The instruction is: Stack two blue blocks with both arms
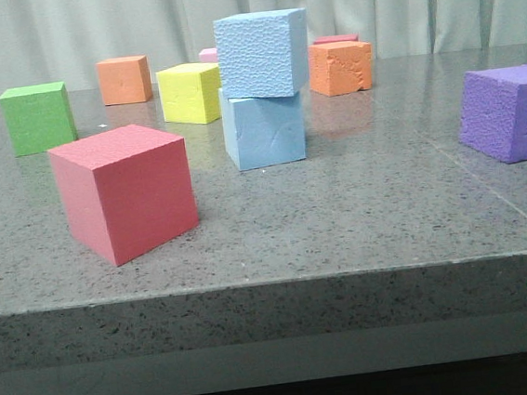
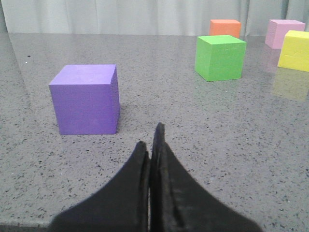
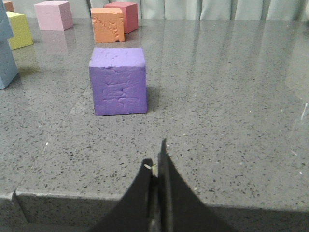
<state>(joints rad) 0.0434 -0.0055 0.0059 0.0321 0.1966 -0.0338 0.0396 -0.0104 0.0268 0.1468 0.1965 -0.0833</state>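
Stack's up: the pebbly blue block (image 1: 263, 54) sits on top of the smoother blue block (image 1: 263, 128) mid-table in the front view, top one twisted a bit and overhanging twd the right edge of the lower one, but both touching and upright as far as I can see. Neither arm shows in the front view. Left gripper (image 2: 152, 145) in its wrist cam: jaws pressed together, nothing btwn them, tips low over the grey table (image 2: 231, 145), w/ a purple cube (image 2: 87, 99) just ahead and a green cube (image 2: 219, 57) further off. Right gripper (image 3: 157, 159) same story, jaws closed tight on nothing, near the table edge, a rough-faced purple cube (image 3: 118, 80) ahead of it; the blue stack is just clipped at that view's left edge. So I'd judge the task basically done and you're in the park/retreat step. To do it well: keep both arms well apart from the stack, no sweeping passes near it since that overhang looks like it could tip w/ a nudge. Watch the red cube (image 1: 125, 191) and the purple ones, they sit nearest the arms. Slow, straight pulls, pls.
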